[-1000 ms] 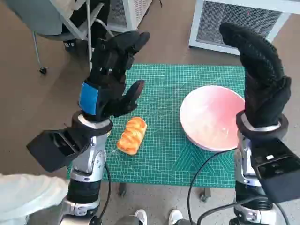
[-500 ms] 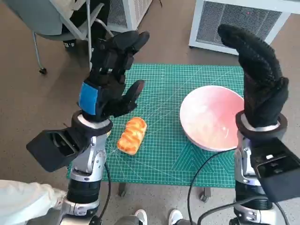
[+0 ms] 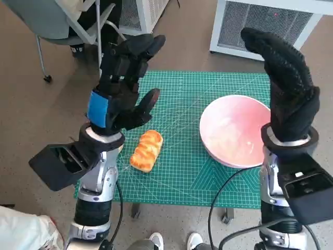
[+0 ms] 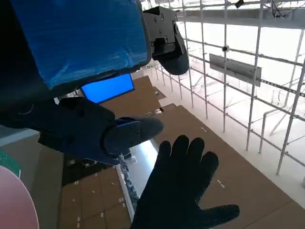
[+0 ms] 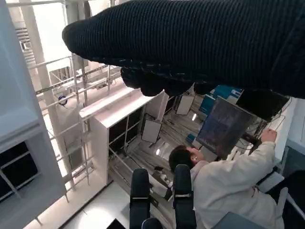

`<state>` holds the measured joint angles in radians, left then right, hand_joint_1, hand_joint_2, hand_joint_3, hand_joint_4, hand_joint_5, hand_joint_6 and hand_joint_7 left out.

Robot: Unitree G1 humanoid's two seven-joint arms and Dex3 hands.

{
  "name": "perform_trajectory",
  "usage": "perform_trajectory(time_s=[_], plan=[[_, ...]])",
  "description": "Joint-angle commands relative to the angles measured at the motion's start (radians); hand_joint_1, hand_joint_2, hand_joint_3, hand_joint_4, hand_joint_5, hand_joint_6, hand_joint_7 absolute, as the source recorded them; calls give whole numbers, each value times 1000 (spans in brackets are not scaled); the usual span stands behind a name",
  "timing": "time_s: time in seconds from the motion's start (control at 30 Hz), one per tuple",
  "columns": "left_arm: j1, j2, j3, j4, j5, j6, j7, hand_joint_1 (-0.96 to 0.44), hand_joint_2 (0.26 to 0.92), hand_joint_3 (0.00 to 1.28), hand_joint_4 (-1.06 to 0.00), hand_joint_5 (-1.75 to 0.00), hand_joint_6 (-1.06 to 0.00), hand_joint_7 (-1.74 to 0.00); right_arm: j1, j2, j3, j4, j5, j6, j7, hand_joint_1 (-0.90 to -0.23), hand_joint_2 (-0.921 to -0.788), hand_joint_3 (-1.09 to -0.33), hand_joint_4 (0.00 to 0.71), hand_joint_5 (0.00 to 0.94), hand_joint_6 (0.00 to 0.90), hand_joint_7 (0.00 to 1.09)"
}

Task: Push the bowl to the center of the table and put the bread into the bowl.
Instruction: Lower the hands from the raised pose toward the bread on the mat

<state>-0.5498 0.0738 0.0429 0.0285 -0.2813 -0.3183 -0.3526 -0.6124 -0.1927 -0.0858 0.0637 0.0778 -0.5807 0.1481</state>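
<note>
— What covers the table (image 3: 182, 192)?
— A green cutting mat (image 3: 182, 104) with a printed grid, spread over nearly all of it. Brown floor (image 3: 31, 114) lies all round, a white ventilated cabinet (image 3: 270, 26) stands past the far right corner, and a grey chair (image 3: 57, 23) stands off the far left corner.

— Where are the bowl and the bread?
— The pink bowl (image 3: 234, 130) sits by the right edge, about midway along it. The bread (image 3: 146, 150) lies near the left edge, towards the near side, well apart from the bowl.

— And the hands?
— Both are raised above the table, touching nothing. The left hand (image 3: 122, 86) hovers over the left edge, fingers spread and empty. The right hand (image 3: 286, 83) hangs above the bowl's right rim, fingers loosely apart, also empty.

— Anyone nearby?
— The right wrist view shows a person (image 5: 228, 181) in a pale top at a screen (image 5: 223, 126).
</note>
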Motion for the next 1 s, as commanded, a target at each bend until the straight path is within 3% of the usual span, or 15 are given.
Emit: perform_trajectory(time_s=[0.03,0.37,0.67,1.0], plan=[[6,3,3,-10,-2,-3,-4,-387,890,535,1,-617,1,-919,40,-13,-18,10,10,-10,10,-536,-921,-711,361,1,33,681],[14,6,6,-14,-6,-6,-8,-401,885,540,1,-619,1,-920,75,-82,-129,182,66,-132,28,-549,-921,-693,336,2,51,651],[13,7,16,-5,-8,-11,-10,-409,885,540,1,-619,1,-915,110,-104,-243,347,-12,-197,-113,-562,-921,-711,326,4,46,584],[13,1,19,3,-5,-18,-7,-407,886,541,1,-617,1,-885,95,-148,-307,643,-30,-265,-223,-540,-921,-755,324,2,50,570]])
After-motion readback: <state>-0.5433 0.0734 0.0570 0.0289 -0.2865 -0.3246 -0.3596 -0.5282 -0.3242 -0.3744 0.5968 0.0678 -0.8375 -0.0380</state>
